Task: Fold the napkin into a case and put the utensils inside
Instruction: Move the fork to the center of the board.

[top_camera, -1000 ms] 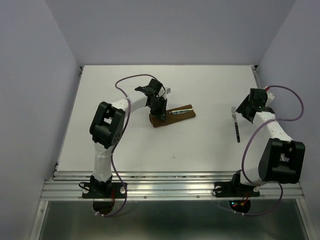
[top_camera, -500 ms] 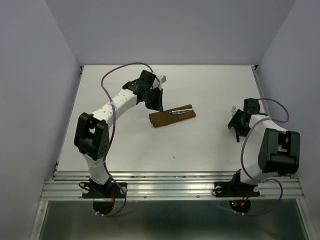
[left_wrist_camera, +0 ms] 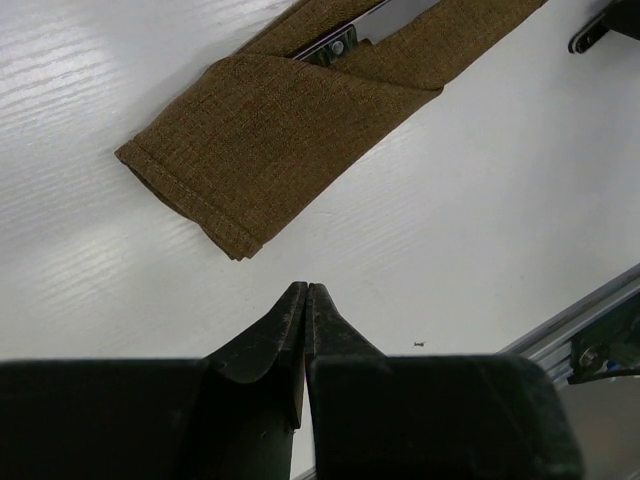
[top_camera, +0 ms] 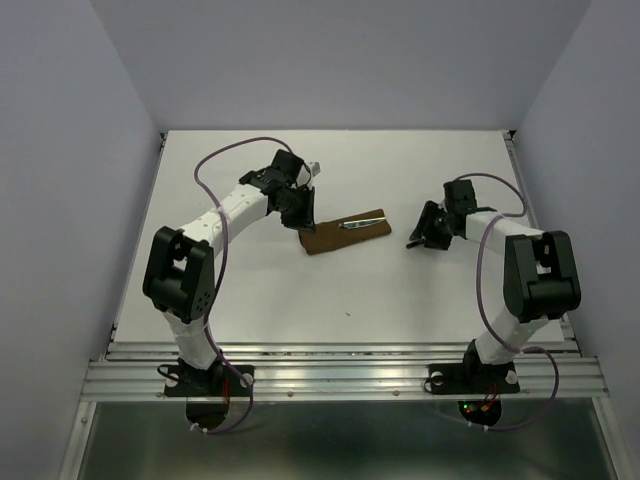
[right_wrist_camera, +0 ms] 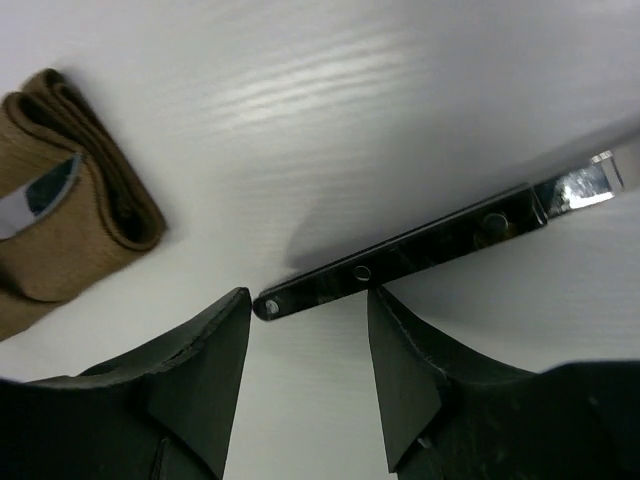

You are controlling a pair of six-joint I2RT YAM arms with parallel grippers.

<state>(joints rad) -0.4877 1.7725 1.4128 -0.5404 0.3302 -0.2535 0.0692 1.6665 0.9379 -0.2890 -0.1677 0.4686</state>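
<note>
The napkin (top_camera: 345, 232) lies folded into a narrow brown case at the table's middle. The knife (top_camera: 352, 224) is tucked in it, its blade showing at the right end. The left wrist view shows the case (left_wrist_camera: 290, 130) just ahead of my left gripper (left_wrist_camera: 306, 290), which is shut and empty; from above, the left gripper (top_camera: 303, 215) sits by the case's left end. The fork's dark handle (right_wrist_camera: 420, 250) lies slantwise across the tips of my right gripper (right_wrist_camera: 308, 300), whose jaws stand apart around it. The handle end (top_camera: 412, 243) points toward the case (right_wrist_camera: 60, 200); the tines are hidden.
The white table (top_camera: 300, 290) ends in a metal rail (top_camera: 340, 365) at the near edge, where both arm bases stand. Pale walls close in the left, right and far sides. A tiny dark speck (top_camera: 347, 314) lies near the front.
My right gripper has dropped onto the fork and moved left toward the case, its jaws narrowing; the fork's handle has swung left. My left gripper has drawn back slightly from the case, still shut.
</note>
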